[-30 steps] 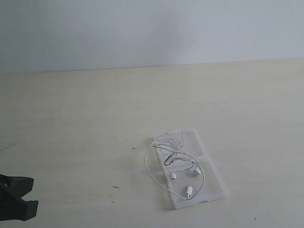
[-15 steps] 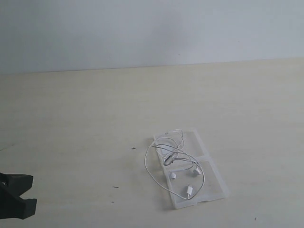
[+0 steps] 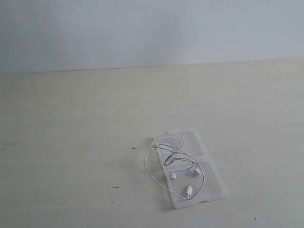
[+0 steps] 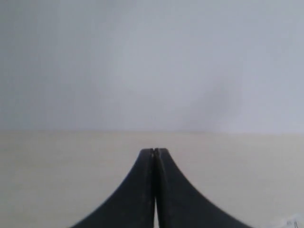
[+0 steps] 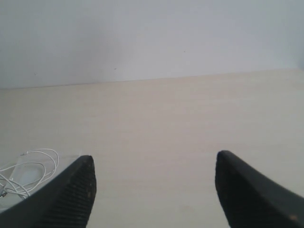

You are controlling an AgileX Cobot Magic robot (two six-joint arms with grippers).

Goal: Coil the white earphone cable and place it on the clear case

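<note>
The clear case (image 3: 214,176) lies open and flat on the pale table, right of centre in the exterior view. The white earphone cable (image 3: 176,151) rests loosely looped on it, with one loop hanging off the case's left side and the earbuds (image 3: 173,175) on the nearer half. Neither arm shows in the exterior view. In the left wrist view my left gripper (image 4: 154,151) is shut with nothing between its fingers, over bare table. In the right wrist view my right gripper (image 5: 154,166) stands open and empty, and part of the cable (image 5: 29,166) shows beside one finger (image 5: 78,190).
A pale wall rises behind the table's far edge (image 3: 152,66). A few small dark specks (image 3: 115,187) mark the tabletop left of the case.
The left gripper, seen at the exterior view's lower left edge earlier, has withdrawn out of that view. The cable and case have not moved.
</note>
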